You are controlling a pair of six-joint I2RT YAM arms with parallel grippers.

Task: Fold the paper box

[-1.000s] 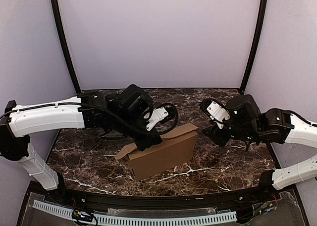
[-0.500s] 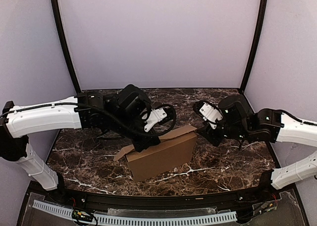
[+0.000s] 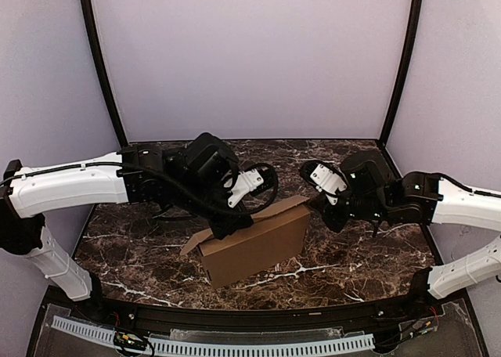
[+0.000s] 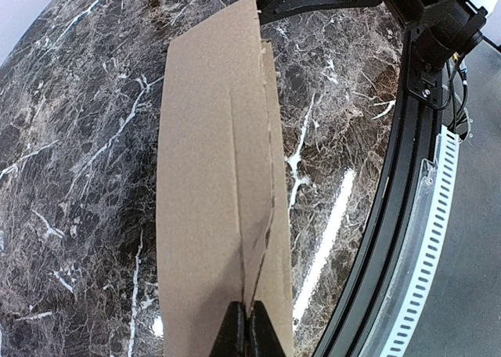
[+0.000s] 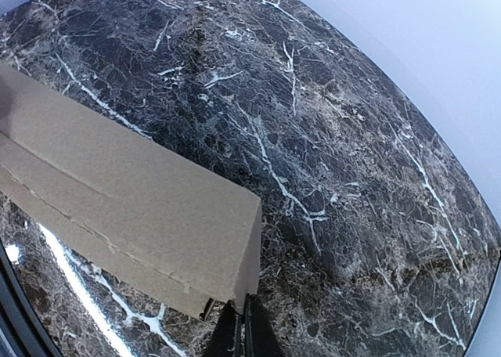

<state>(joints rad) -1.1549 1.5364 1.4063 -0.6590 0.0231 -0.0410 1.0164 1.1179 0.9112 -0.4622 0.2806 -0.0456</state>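
Observation:
The paper box is a plain brown carton standing on edge on the dark marble table. A loose flap sticks out at its left end. My left gripper comes down on the box's top edge. In the left wrist view it is shut on a thin cardboard edge of the box. My right gripper is at the box's upper right corner. In the right wrist view it is closed on the top corner of the box's right end.
A black curved rail runs along the table's near edge, with a white slotted strip below it. Two black poles stand at the back corners against lilac walls. Bare marble lies behind and to the right of the box.
My right gripper has moved left to the box's right end and now meets its corner. The left gripper and the box have hardly moved.

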